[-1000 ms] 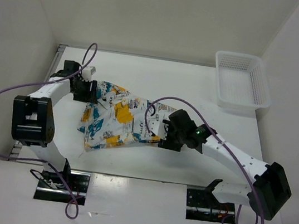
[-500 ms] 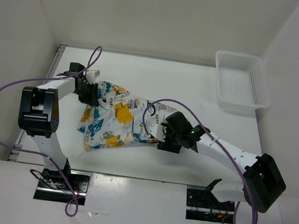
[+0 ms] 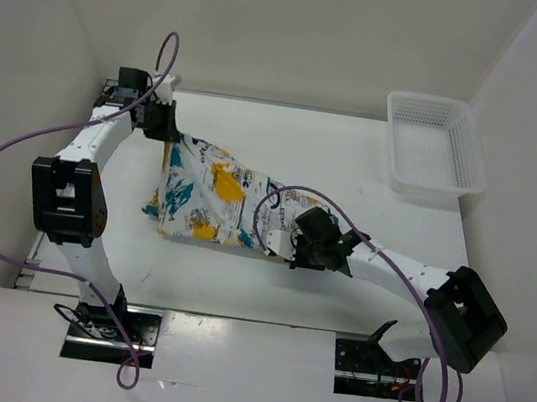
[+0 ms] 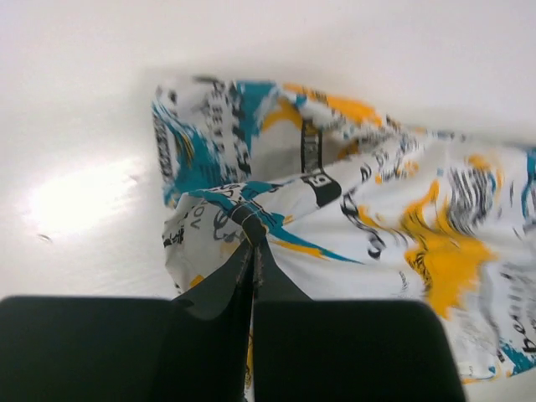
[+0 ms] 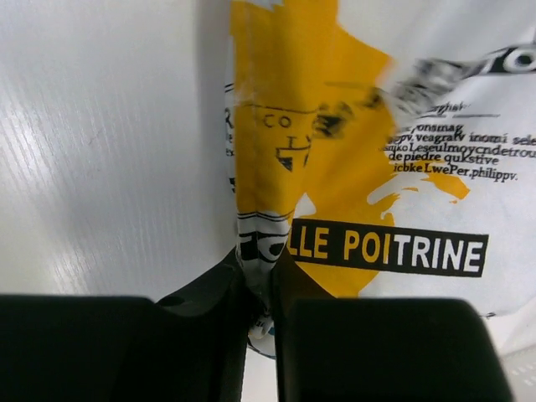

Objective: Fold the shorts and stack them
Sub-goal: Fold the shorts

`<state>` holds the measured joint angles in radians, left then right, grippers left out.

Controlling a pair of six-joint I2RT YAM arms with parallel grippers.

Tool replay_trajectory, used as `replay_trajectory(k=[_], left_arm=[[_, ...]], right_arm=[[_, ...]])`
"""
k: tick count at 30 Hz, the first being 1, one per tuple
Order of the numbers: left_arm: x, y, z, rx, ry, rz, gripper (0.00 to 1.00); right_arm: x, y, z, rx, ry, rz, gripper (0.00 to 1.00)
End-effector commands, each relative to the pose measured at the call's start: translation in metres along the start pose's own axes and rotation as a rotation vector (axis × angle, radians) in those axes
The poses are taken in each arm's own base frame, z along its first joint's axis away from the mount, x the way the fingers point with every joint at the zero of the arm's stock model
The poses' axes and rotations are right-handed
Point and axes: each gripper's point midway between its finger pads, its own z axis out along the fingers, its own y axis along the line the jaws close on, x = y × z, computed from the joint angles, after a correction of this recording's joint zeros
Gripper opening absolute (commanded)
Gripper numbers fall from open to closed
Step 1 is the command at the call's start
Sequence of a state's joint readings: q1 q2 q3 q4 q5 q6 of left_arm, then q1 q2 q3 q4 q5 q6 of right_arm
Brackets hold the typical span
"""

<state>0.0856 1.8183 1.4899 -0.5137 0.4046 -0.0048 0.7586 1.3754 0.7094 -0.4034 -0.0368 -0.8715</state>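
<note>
The shorts (image 3: 210, 200), white cloth with yellow-orange and teal patches and dark lettering, lie stretched across the left middle of the table. My left gripper (image 3: 167, 135) is shut on their far left corner; in the left wrist view the cloth (image 4: 352, 193) bunches at the closed fingertips of the left gripper (image 4: 251, 239). My right gripper (image 3: 282, 249) is shut on the shorts' near right edge. The right wrist view shows a fold of cloth (image 5: 264, 243) pinched between the black fingers (image 5: 209, 293), beside a yellow patch with a black lettered band.
A white plastic mesh basket (image 3: 435, 148) stands at the far right of the table (image 3: 317, 148). White walls close in the back and both sides. Purple cables loop from both arms over the table's left side and middle.
Both grippers have shut on the shorts. The left gripper has pulled its corner toward the far left, and the right has lowered, drawing the cloth out longer and flatter.
</note>
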Motion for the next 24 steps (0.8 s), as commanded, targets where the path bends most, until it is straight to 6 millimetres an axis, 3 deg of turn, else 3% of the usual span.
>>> replay_trajectory(k=[1, 3, 7, 9, 12, 15, 17, 20, 21, 23, 24], left_arm=[[-0.035, 0.006, -0.016, -0.063, -0.076, 0.039, 0.00], [-0.043, 0.012, -0.013, -0.090, -0.100, 0.049, 0.00], [-0.045, 0.035, 0.016, -0.138, -0.089, 0.043, 0.01], [-0.057, 0.039, 0.019, -0.149, -0.107, 0.049, 0.04], [-0.053, 0.028, 0.021, -0.082, -0.072, 0.037, 0.12], [-0.046, 0.004, 0.008, -0.007, -0.044, 0.033, 0.19], [-0.026, -0.005, 0.008, 0.023, 0.008, 0.016, 0.23], [-0.016, -0.010, 0.004, 0.037, 0.029, 0.006, 0.22], [-0.015, -0.013, 0.005, 0.033, 0.032, 0.014, 0.10], [-0.028, -0.007, 0.004, -0.006, -0.007, 0.033, 0.04], [-0.028, 0.007, 0.011, -0.064, -0.001, 0.032, 0.04]], right_arm=[[0.005, 0.001, 0.004, 0.005, 0.005, -0.029, 0.16], [0.008, 0.004, 0.005, -0.002, 0.011, -0.029, 0.15], [0.007, 0.001, 0.006, 0.005, 0.005, -0.050, 0.12], [0.008, 0.000, 0.005, 0.011, 0.012, -0.050, 0.12], [0.007, -0.003, 0.003, 0.017, 0.019, -0.050, 0.20], [0.003, -0.007, 0.000, 0.031, 0.007, -0.051, 0.37], [0.003, -0.008, 0.000, 0.031, 0.007, -0.062, 0.44], [0.002, -0.010, 0.001, 0.031, 0.008, -0.081, 0.45], [0.000, -0.012, 0.002, 0.032, 0.007, -0.082, 0.45], [0.001, -0.011, 0.004, 0.024, 0.014, -0.090, 0.45], [0.001, -0.012, 0.004, 0.024, 0.014, -0.100, 0.45]])
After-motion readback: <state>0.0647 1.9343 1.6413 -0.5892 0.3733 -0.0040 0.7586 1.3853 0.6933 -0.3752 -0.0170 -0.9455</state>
